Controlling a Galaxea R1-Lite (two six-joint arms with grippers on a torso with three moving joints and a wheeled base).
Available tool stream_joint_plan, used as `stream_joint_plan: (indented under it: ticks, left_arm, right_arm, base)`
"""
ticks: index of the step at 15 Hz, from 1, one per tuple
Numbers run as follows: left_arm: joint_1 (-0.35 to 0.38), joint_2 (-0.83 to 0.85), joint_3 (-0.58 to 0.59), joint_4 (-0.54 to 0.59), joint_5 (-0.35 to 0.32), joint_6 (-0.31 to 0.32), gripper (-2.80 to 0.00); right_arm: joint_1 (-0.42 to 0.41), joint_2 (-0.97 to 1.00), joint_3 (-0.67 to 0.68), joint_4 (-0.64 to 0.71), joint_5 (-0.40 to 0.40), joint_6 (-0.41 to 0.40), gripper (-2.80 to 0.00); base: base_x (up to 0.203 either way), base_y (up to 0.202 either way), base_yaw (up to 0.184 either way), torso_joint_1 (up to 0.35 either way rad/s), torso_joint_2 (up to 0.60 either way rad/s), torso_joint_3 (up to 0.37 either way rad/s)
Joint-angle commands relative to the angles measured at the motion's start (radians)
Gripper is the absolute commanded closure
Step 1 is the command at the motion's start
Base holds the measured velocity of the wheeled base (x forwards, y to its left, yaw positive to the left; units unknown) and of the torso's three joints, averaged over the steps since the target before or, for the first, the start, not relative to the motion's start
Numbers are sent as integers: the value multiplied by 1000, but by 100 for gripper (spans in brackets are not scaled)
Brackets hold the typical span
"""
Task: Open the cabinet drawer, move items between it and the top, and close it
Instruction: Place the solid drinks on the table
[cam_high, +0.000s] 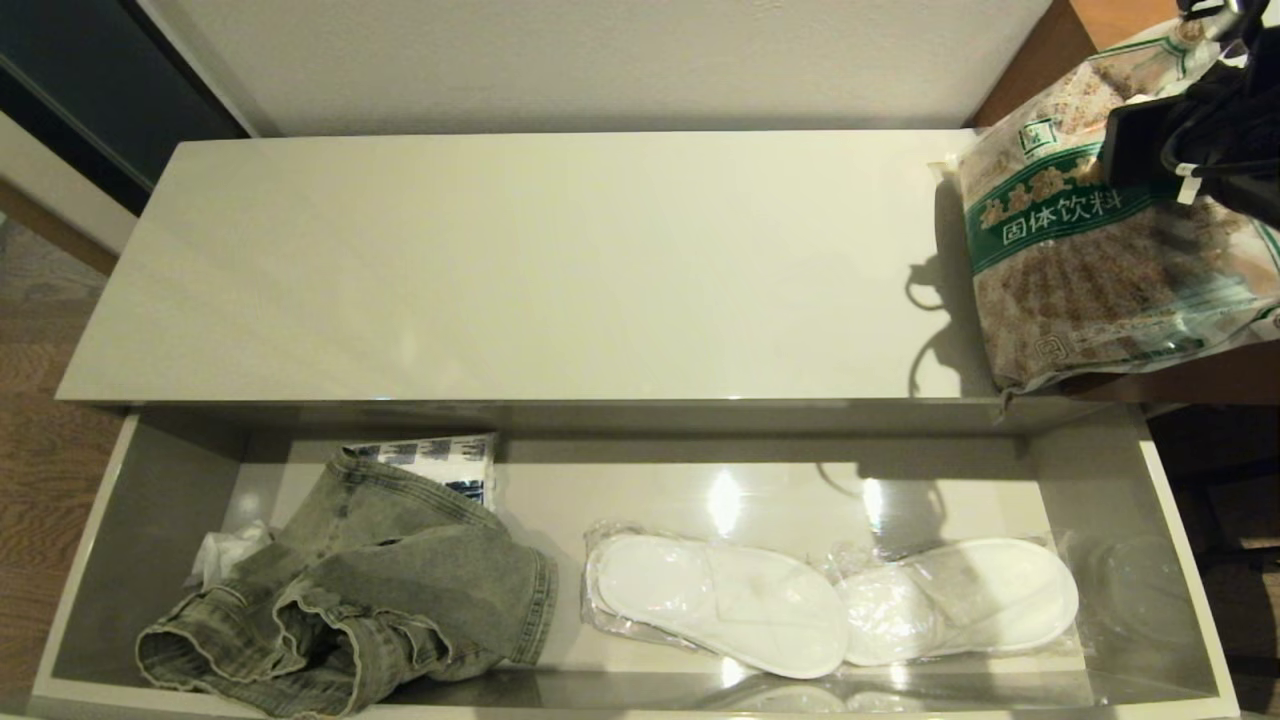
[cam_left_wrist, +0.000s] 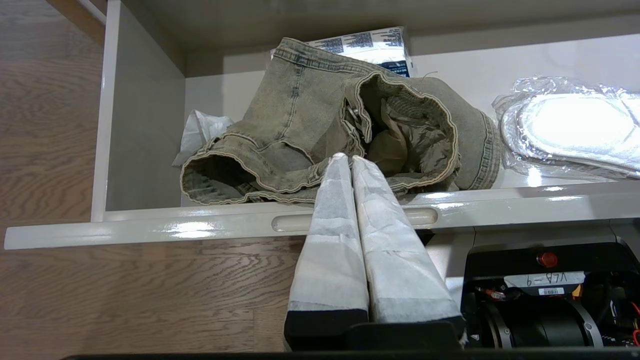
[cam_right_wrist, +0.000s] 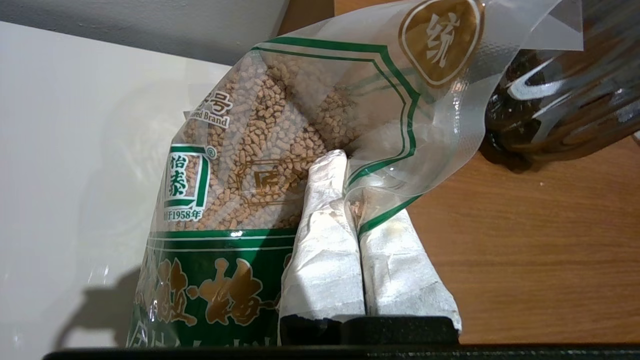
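Note:
The cabinet drawer (cam_high: 150, 520) stands pulled out, its glossy face (cam_left_wrist: 200, 225) with an oblong notch (cam_left_wrist: 287, 222) toward me. The grey-green denim garment (cam_high: 350, 590) lies crumpled in the drawer's left end. My left gripper (cam_left_wrist: 348, 159) is shut with nothing between its fingers; it sits in front of the drawer face, tips at the denim's (cam_left_wrist: 300, 115) near hem. The clear bag of brown granules (cam_high: 1090, 260) hangs over the right end of the top (cam_high: 550, 260). My right gripper (cam_right_wrist: 347, 170) is shut on a corner of the bag (cam_right_wrist: 260, 150).
White slippers in clear plastic (cam_high: 830, 605) lie in the drawer's middle and right. A white-and-blue packet (cam_high: 440, 462) and crumpled white plastic (cam_high: 225, 550) sit behind the denim. A wooden surface (cam_right_wrist: 525, 250) with a dark bottle (cam_right_wrist: 565, 100) adjoins the cabinet's right.

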Motion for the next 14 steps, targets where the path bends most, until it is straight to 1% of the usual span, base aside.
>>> stream_joint_plan:
  ticks: [1,3,7,11,12,14]
  left_arm:
    - [1,0,0,0,0,0,0]
    - [0,0,0,1,-1,5,0]
    - [-1,0,0,2,-3,8,0]
    - [1,0,0,2,-4,9,0]
    - [1,0,0,2,-3,8,0]
    - [1,0,0,2,-3,8,0]
  right_arm:
    - [0,-6,5,-55,-2,-18,0]
    - [0,-57,6,-47,0,-21,0]
    - [2,-138,8,119,8,-12,0]
    - [1,-132,9,122,2,-14,0]
    - [0,-126,11,115,-4,-15,-280]
    - [0,-121,16,114,-3,-12,-280]
  base:
    - [0,0,0,0,0,0]
    - [0,0,0,0,0,0]
    - [0,0,0,0,0,0]
    - [0,0,0,0,0,0]
    - [0,0,0,0,0,0]
    - [0,0,0,0,0,0]
